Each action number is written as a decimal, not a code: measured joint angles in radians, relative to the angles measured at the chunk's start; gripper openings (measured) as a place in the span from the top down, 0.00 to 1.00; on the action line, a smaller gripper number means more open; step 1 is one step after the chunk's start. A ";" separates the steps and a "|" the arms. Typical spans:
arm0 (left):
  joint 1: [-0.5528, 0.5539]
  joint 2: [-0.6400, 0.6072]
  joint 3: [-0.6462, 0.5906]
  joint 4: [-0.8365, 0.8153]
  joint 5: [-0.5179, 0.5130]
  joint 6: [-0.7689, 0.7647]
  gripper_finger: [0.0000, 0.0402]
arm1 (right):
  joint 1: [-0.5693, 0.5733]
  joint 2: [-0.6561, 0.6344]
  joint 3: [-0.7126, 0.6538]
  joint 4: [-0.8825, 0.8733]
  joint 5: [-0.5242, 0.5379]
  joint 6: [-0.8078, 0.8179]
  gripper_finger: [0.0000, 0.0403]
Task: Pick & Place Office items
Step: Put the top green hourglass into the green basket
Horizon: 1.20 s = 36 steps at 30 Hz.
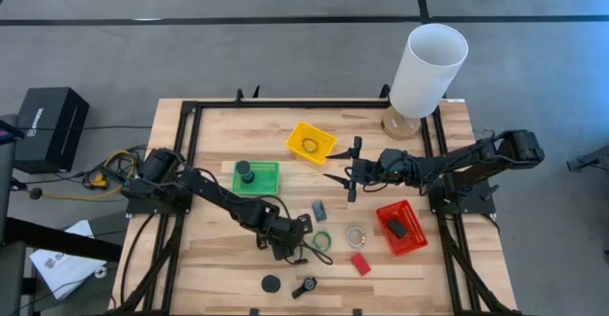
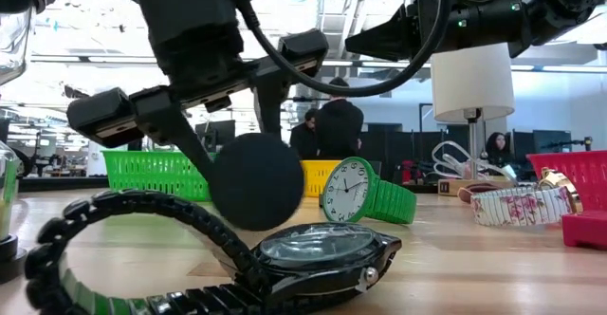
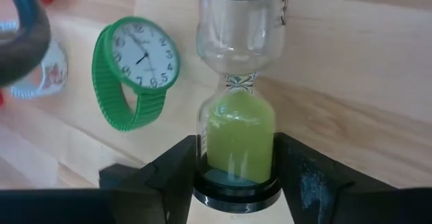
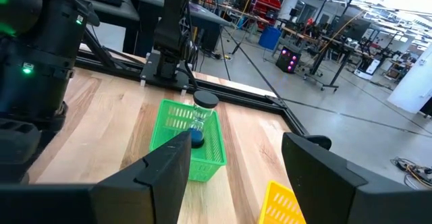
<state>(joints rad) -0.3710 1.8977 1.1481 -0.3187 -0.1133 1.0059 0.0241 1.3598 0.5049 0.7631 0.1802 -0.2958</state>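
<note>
My left gripper is low over the table's near middle, shut on an hourglass with green sand. In the low view the hourglass's black end cap faces the camera. Beside it lie a green watch, a pale watch, a red block, a dark grey block, an upright hourglass and a black watch. My right gripper hangs open above the table's middle, touching nothing. My left gripper pinches the hourglass between its two fingers at the sand-filled bulb, just above one black end cap. The fingers slant down from the table's left, and the hourglass sticks out past the fingertips. Whether it rests on the table I cannot tell.
A green mesh tray holds a blue-sand hourglass. A yellow tray holds a ring-shaped item, and a red tray a dark one. A tall white cylinder stands at the far right corner. Black rails frame the tabletop.
</note>
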 joint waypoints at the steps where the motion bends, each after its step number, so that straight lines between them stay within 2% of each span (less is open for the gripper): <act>1: 0.000 0.000 0.000 0.000 0.002 -0.029 0.55 | 0.000 0.000 0.000 0.000 0.000 0.000 0.44; 7: 0.008 -0.001 0.000 0.008 0.013 -0.170 0.56 | 0.000 0.000 0.000 0.000 0.003 -0.002 0.45; 16: 0.014 -0.014 -0.001 0.011 0.020 -0.290 0.56 | 0.000 0.000 0.005 0.000 0.007 -0.044 0.45; 19: 0.028 -0.048 -0.012 0.018 0.044 -0.308 0.56 | 0.003 0.000 0.005 0.000 0.055 -0.048 0.45; 23: 0.066 -0.130 -0.062 0.021 0.082 -0.360 0.56 | 0.016 0.000 0.006 -0.005 0.136 -0.079 0.45; 29: 0.144 -0.344 -0.193 0.093 0.096 -0.466 0.56 | 0.022 0.000 0.006 -0.008 0.146 -0.082 0.45; 36: 0.222 -0.623 -0.435 0.333 0.092 -0.618 0.56 | 0.021 0.000 0.006 -0.003 0.148 -0.080 0.45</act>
<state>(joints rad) -0.1487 1.2748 0.7132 0.0144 -0.0214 0.3880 0.0448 1.3594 0.5110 0.7604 0.3279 -0.3757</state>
